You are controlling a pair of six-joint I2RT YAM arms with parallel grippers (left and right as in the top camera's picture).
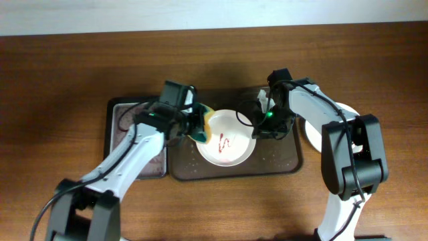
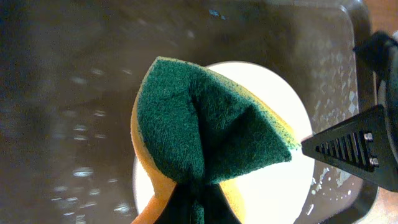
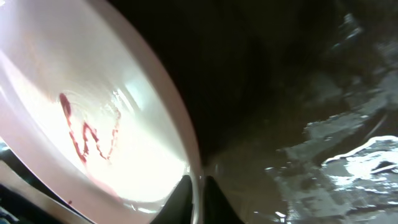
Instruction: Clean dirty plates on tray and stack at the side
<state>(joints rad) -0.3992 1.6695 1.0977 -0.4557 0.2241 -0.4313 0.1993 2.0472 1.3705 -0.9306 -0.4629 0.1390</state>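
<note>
Sitting in the brown tray point(image 1: 282, 158), the sauce-streaked white plate point(image 1: 234, 151) had its 3 o'clock rim pinched by the right jaws. The left jaws squeezed a green-and-yellow sponge point(image 1: 204, 130) at its 9 o'clock edge.

One brown tray point(image 1: 284, 158), one grey tray point(image 1: 124, 117), one sponge point(image 1: 204, 127), one streaked plate point(image 1: 231, 150), seemingly one half-hidden plate point(image 1: 311, 137).

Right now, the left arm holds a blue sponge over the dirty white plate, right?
No. The sponge is green and yellow, not blue, as the left wrist view shows. The left arm does hold it over the dirty white plate.
</note>
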